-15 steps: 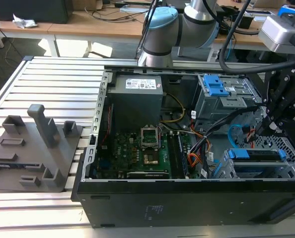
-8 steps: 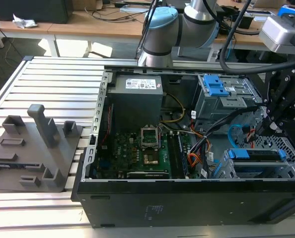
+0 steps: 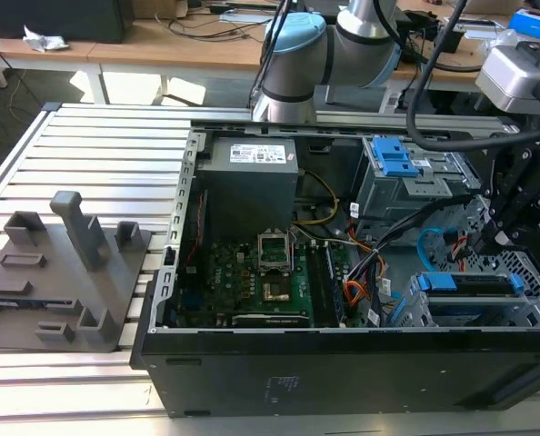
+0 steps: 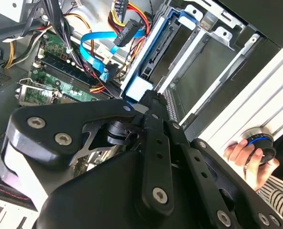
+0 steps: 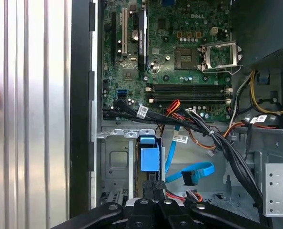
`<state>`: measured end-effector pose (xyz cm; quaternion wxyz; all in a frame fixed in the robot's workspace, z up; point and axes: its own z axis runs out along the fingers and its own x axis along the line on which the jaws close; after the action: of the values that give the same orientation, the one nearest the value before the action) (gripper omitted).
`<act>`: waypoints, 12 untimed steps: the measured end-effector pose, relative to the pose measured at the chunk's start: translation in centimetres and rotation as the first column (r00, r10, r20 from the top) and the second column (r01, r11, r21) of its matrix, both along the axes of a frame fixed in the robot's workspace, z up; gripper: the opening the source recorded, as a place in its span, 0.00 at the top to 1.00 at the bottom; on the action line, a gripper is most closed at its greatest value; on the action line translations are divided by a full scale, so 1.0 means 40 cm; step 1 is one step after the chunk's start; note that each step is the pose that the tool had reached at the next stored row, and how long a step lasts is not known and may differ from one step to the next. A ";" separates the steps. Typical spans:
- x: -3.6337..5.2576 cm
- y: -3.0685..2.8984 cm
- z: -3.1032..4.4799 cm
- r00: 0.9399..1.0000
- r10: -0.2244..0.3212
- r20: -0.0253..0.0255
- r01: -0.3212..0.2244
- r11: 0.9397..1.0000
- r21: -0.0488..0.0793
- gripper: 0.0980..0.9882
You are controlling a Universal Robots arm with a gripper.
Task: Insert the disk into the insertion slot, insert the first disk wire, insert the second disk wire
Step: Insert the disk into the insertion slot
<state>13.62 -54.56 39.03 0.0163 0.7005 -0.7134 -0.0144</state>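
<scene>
The gripper (image 5: 155, 187) hangs over the lower right of the exterior view, inside the open computer case (image 3: 343, 372). Its two black fingers are drawn together with no gap showing between them. They clasp nothing; their tips meet the near end of the disk (image 3: 438, 282).

The disk stands on edge in its bright blue carrier. It sits inside the insertion slot (image 3: 488, 313), the perforated silver cage in the case's lower right corner.

A flat blue data cable (image 5: 194, 171) curls just beside the disk, and its black plug hangs loose. Near it lie orange and red wires (image 5: 194, 193).

A thick bundle of black cables (image 5: 179, 119) crosses between the cage and the motherboard (image 3: 252, 272), and runs on past the gripper's side.

Further up the exterior view's right stands the grey cage with blue latches (image 3: 393, 159). The power supply (image 3: 252, 177) fills the case's upper left.

Well apart, at the exterior view's left, a grey fixture block (image 3: 61, 272) rests on the ribbed aluminium table (image 3: 115, 145).

In the second wrist view a person's hand (image 4: 246, 160) grips a round black-and-blue knob (image 4: 259, 142) at the table's edge.
</scene>
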 end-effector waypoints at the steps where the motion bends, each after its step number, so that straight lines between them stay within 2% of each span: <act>1: 0.000 0.000 -0.003 1.000 0.000 0.000 0.000 1.000 0.000 0.99; 12: 0.000 0.000 -0.038 1.000 0.000 0.000 0.000 1.000 0.000 0.99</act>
<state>13.63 -54.56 37.51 0.0163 0.7005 -0.7133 -0.0144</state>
